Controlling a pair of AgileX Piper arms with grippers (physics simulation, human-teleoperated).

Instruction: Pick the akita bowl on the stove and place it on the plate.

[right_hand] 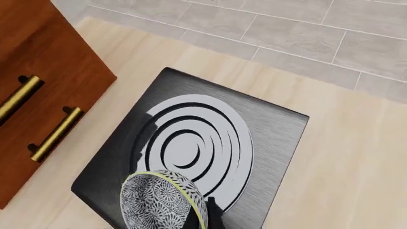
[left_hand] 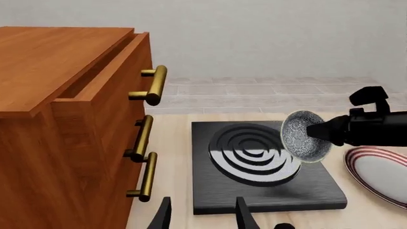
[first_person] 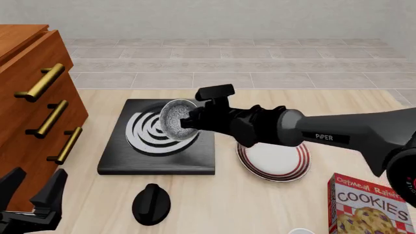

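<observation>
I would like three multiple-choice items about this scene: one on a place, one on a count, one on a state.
1. Where is the akita bowl?
A. flat on the plate
B. lifted over the stove, held by the right claw
C. inside a drawer

2. How many brass handles show on the cabinet in the front view?
A. one
B. three
C. five

3. What is the state of the left claw?
A. open, holding nothing
B. shut on the knob
C. shut on the bowl

Key: B, the tilted bowl hangs above the stove; B, three bars; A, fingers apart.
</observation>
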